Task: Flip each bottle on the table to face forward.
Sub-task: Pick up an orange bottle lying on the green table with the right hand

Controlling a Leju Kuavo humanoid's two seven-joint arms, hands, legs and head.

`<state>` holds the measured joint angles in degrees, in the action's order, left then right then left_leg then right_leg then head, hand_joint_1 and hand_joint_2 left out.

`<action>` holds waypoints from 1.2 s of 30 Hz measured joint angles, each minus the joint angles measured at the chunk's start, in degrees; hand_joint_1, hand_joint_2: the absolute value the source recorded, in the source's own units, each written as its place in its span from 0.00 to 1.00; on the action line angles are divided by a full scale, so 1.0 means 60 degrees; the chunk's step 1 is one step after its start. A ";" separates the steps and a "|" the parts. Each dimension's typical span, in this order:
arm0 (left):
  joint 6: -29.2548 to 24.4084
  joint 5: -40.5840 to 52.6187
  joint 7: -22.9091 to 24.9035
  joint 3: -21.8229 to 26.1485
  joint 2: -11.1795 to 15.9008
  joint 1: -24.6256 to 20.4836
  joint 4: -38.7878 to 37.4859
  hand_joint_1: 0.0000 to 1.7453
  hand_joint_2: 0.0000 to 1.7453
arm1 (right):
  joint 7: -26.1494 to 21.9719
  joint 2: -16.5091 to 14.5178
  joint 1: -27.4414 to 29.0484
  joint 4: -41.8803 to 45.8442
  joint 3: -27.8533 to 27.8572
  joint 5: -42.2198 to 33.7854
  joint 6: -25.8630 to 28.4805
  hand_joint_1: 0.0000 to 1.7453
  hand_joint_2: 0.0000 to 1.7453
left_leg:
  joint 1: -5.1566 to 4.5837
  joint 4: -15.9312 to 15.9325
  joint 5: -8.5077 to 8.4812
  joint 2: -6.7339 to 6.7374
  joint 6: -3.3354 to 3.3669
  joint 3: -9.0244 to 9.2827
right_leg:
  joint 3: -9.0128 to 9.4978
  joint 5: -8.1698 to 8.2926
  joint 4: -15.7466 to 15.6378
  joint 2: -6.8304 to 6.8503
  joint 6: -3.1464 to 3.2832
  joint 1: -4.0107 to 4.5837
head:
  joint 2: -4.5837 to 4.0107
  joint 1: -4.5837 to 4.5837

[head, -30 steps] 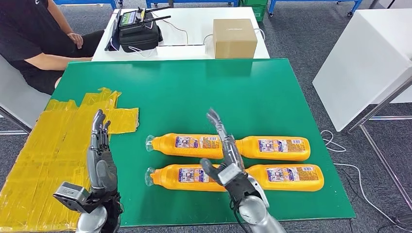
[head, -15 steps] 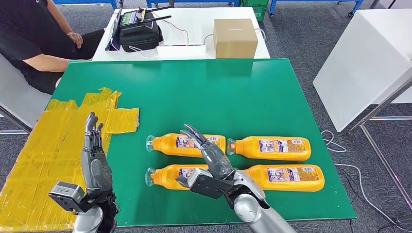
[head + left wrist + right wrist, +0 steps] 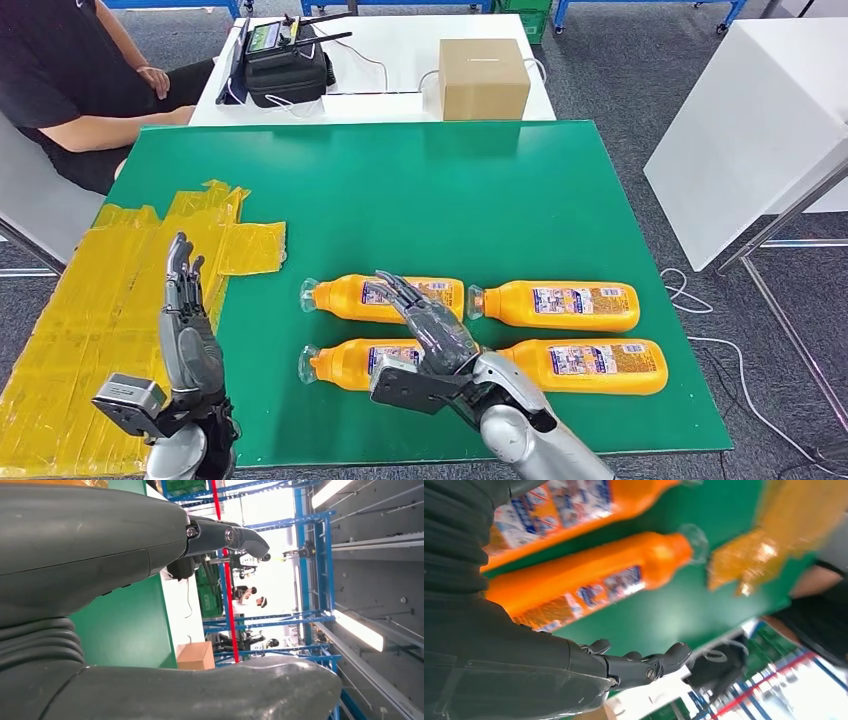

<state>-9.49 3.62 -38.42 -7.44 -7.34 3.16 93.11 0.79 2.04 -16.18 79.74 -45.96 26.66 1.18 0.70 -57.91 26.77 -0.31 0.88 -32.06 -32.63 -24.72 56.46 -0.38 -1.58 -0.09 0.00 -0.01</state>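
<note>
Right hand [image 3: 432,335] over sideways bottle [image 3: 345,364]

The left hand [image 3: 188,340], dark grey with a silver forearm, is standing upright at the near left, fingers [image 3: 180,268] straight, together and pointing away from the robot, holding nothing. The right hand [image 3: 432,330], on its silver arm [image 3: 530,440] rising from the near edge, is reaching forward and leftward, palm down, fingers [image 3: 644,667] extended and slightly spread, gripping nothing.
</note>
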 joint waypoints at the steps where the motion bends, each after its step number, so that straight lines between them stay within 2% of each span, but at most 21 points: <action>1: 0.0005 -0.0007 0.0011 0.0023 0.0000 0.0003 0.0000 0.00 0.00 | 0.0132 0.0064 -0.0057 -0.0008 -0.0090 0.0068 -0.0099 0.00 1.00 | 0.0000 0.0000 0.0000 0.0000 0.0000 0.0000 | 0.0000 0.0000 0.0000 0.0000 0.0000 0.0000 | 0.0000 0.0000; 15: 0.0028 -0.0149 0.0111 0.0178 -0.0004 0.0049 -0.0050 0.00 0.00 | 0.0952 0.0603 -0.0317 -0.0191 -0.0825 0.0470 -0.0462 0.00 1.00 | 0.0000 0.0000 0.0000 -0.0001 0.0000 0.0001 | -0.0001 0.0000 -0.0001 0.0000 0.0000 0.0000 | 0.0000 0.0000; 26: 0.0070 -0.0299 0.0109 0.0272 -0.0004 0.0039 -0.0114 0.00 0.00 | 0.1175 0.0923 -0.0399 -0.0227 -0.1080 0.0620 -0.0637 0.00 1.00 | -0.0001 -0.0001 0.0000 0.0000 0.0000 0.0003 | -0.0001 0.0000 -0.0001 0.0000 0.0000 0.0000 | 0.0000 -0.0002; 36: 0.0159 -0.0721 0.0139 0.0399 -0.0016 -0.0103 -0.0149 0.00 0.00 | 0.2000 0.1272 -0.0513 -0.0296 -0.1468 0.1030 -0.1340 0.00 1.00 | -0.0001 -0.0001 0.0000 0.0001 0.0000 0.0002 | 0.0000 0.0000 -0.0001 0.0000 0.0000 -0.0001 | 0.0000 0.0000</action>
<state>-8.53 -0.70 -37.58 -5.05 -7.44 2.54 92.21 12.79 9.67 -19.26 77.96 -54.77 32.84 -6.86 0.69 -57.92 26.77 -0.31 0.88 -32.05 -32.63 -24.72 56.46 -0.38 -1.58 -0.10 0.00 -0.01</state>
